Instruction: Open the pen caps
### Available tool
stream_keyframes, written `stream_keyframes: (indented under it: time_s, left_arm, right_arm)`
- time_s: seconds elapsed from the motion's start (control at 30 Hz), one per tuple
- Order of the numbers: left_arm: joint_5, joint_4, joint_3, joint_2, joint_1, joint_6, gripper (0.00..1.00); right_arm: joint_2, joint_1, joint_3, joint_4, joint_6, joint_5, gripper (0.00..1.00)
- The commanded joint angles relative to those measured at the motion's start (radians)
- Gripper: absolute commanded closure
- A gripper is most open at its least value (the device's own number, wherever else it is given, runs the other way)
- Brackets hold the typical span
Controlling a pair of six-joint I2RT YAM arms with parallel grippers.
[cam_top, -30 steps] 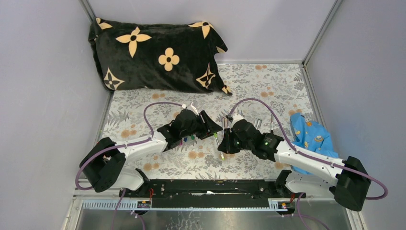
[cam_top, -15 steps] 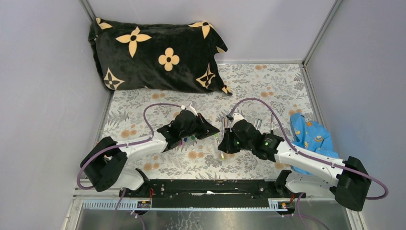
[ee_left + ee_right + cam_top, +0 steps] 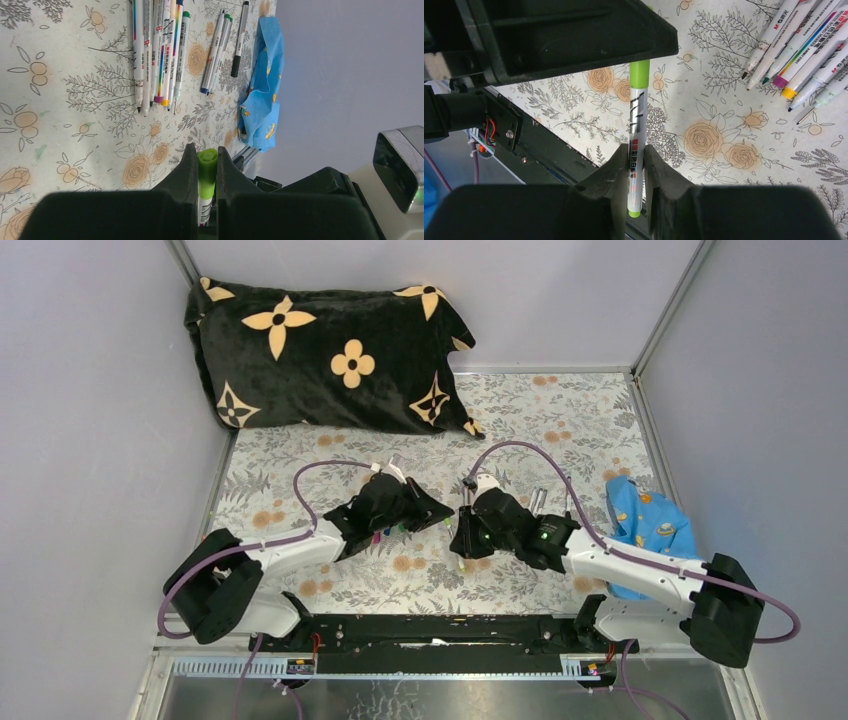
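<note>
"Who's got the green pen (image 3: 637, 120)?"

"Both. The right gripper (image 3: 636, 155) pinches its barrel, and the left gripper (image 3: 205, 151) is pressed onto the green cap (image 3: 206, 167), mid-table (image 3: 560, 410). From the left wrist, the other pens (image 3: 155, 55) lie at eleven o'clock, the blue cloth (image 3: 262, 85) at two."

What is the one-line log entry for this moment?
left gripper: shut on green cap | right gripper: shut on pen barrel | cap: not yet off | other pens: on table

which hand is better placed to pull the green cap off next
Left, likely. The left hand is shut on the green cap, while the right hand clamps the pen barrel and can just hold it steady.
</note>
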State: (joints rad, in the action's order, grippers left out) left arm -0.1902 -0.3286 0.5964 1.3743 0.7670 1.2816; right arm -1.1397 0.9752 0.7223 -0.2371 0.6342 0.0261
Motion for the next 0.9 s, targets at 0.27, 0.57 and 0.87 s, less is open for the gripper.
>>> stream_keyframes:
  time_s: [0.27, 0.57, 0.87]
  left_arm:
    - [0.075, 0.010, 0.014, -0.104, -0.027, 0.014, 1.00]
    - [0.107, 0.034, 0.036, -0.056, -0.181, -0.027, 1.00]
    - [0.039, -0.079, -0.028, -0.020, -0.292, 0.093, 1.00]
  right_arm:
    - [-0.059, 0.021, 0.046, 0.086, 0.010, 0.040, 1.00]
    - [-0.022, 0.077, -0.018, 0.088, 0.052, 0.041, 1.00]
    - [-0.032, 0.120, -0.087, 0.151, 0.087, 0.051, 1.00]
